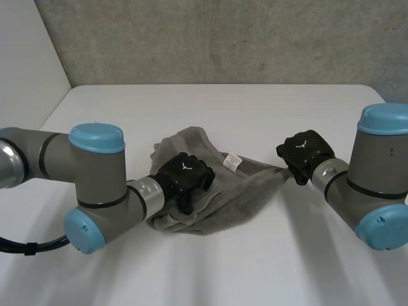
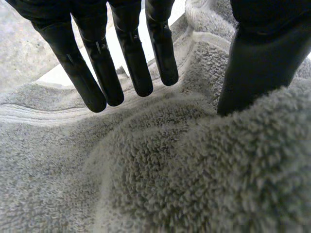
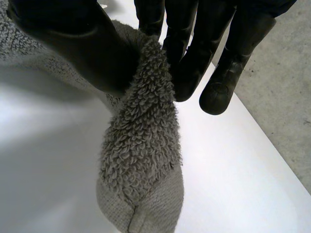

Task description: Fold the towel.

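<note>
A grey towel (image 1: 217, 191) lies crumpled in the middle of the white table (image 1: 255, 115), with a white label (image 1: 232, 161) showing near its far edge. My left hand (image 1: 185, 175) rests on the towel's left-middle part. In the left wrist view that hand (image 2: 133, 53) has its fingers straight above the cloth (image 2: 170, 170), and its thumb (image 2: 257, 63) presses into a raised fold. My right hand (image 1: 305, 153) is at the towel's right corner. In the right wrist view this hand (image 3: 194, 53) pinches the corner (image 3: 141, 160) between thumb and fingers, lifted a little off the table.
The table (image 3: 233, 184) meets a grey wall (image 1: 223, 38) at its far edge. Bare white surface lies on all sides of the towel. Both arms come in from the left and right sides.
</note>
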Controlling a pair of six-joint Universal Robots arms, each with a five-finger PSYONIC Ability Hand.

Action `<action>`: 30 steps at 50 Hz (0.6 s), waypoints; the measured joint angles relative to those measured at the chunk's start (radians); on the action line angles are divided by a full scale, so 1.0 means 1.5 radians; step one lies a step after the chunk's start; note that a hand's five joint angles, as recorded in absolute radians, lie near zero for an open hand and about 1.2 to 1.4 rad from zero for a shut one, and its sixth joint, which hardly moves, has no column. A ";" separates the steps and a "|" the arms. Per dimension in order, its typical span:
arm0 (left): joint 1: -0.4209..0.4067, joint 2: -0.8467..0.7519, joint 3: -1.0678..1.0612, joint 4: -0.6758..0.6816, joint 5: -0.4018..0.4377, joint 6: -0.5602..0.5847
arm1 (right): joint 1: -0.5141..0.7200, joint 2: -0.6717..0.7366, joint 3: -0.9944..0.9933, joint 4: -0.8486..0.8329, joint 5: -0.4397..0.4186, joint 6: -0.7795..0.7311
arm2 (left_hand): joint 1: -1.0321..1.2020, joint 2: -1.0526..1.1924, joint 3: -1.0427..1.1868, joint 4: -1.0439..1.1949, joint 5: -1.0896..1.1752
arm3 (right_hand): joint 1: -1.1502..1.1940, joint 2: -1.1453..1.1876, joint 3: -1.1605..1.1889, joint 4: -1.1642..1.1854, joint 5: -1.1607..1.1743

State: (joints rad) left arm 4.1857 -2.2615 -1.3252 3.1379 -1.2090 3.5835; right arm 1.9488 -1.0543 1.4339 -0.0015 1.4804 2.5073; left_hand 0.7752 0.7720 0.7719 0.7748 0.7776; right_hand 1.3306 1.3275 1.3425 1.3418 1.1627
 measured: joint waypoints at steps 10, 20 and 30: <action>-0.010 -0.029 0.011 0.001 -0.001 -0.002 | 0.001 0.004 0.001 0.000 0.000 0.001 | 0.012 0.015 0.014 0.014 0.008 | 0.000 0.000 0.001 0.000 0.000; -0.026 -0.047 0.040 0.006 -0.031 -0.004 | 0.003 0.016 -0.016 -0.002 -0.001 -0.005 | 0.448 0.468 0.515 0.482 0.476 | 0.000 0.000 0.001 0.000 0.000; 0.000 -0.025 0.188 0.102 -0.214 -0.049 | 0.004 0.029 -0.148 -0.068 0.018 -0.068 | 0.460 0.469 0.517 0.501 0.481 | 0.000 0.000 0.001 0.000 0.000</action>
State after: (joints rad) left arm 4.1864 -2.2996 -1.0440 3.2916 -1.5293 3.5106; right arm 1.9547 -1.0115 1.2120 -0.1040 1.5071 2.4055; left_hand 1.4650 1.4759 1.5478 1.5260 1.4995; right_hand 1.3310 1.3271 1.3442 1.3418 1.1627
